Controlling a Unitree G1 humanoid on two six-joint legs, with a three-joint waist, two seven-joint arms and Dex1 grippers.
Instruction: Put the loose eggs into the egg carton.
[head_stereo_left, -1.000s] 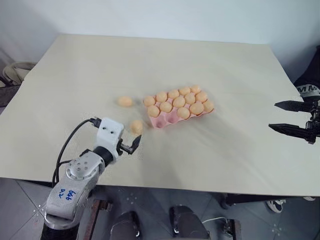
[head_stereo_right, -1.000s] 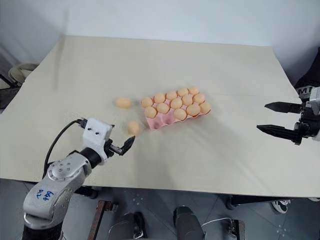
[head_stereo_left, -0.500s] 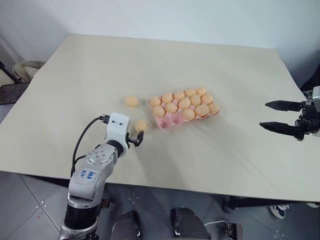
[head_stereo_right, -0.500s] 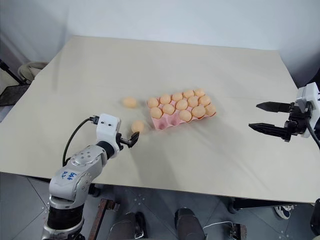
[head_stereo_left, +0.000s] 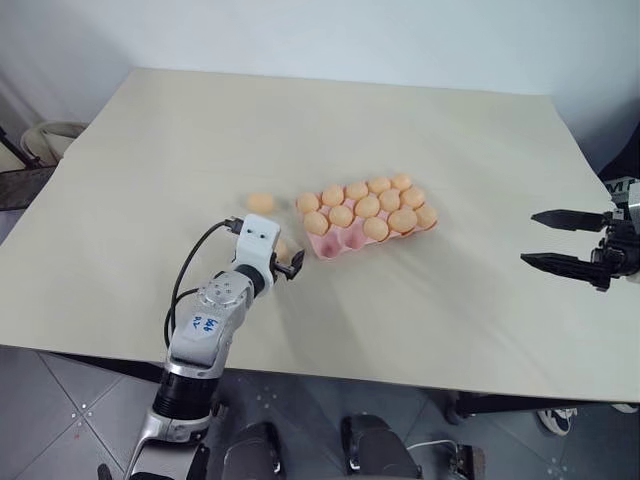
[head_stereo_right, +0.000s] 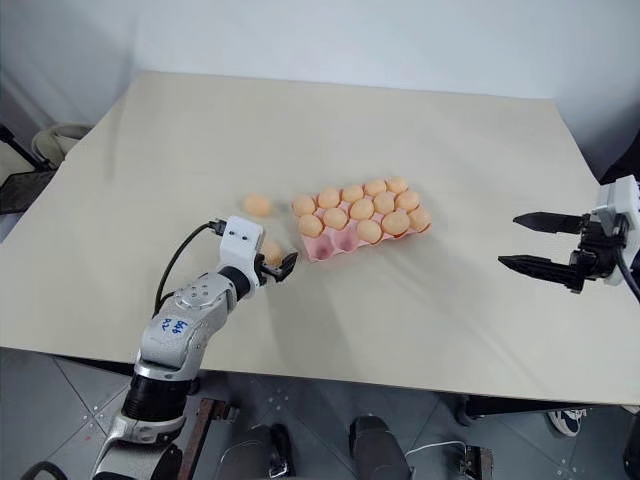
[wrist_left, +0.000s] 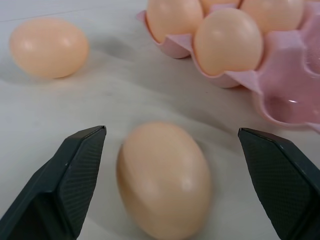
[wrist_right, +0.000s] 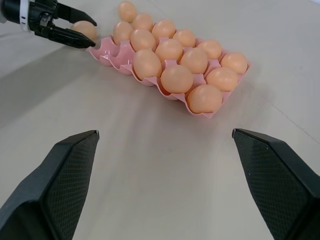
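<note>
While astride egg (wrist_left: 165, 180), left pincer (wrist_left: 172, 185) agape

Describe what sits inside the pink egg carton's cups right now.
The egg carton holds about thirteen eggs; at least one cup at the end nearest the left gripper is empty. The filled cups' bottoms are covered.

left tool (wrist_left: 170, 145) advanced, open fingers now flanking nearer loose egg (wrist_left: 164, 180)

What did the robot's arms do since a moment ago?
The left gripper reached forward and now has its open fingers on either side of the nearer loose egg, not squeezing it yet. The other loose egg and the egg carton stayed put; the open right gripper moved slightly toward the carton.
</note>
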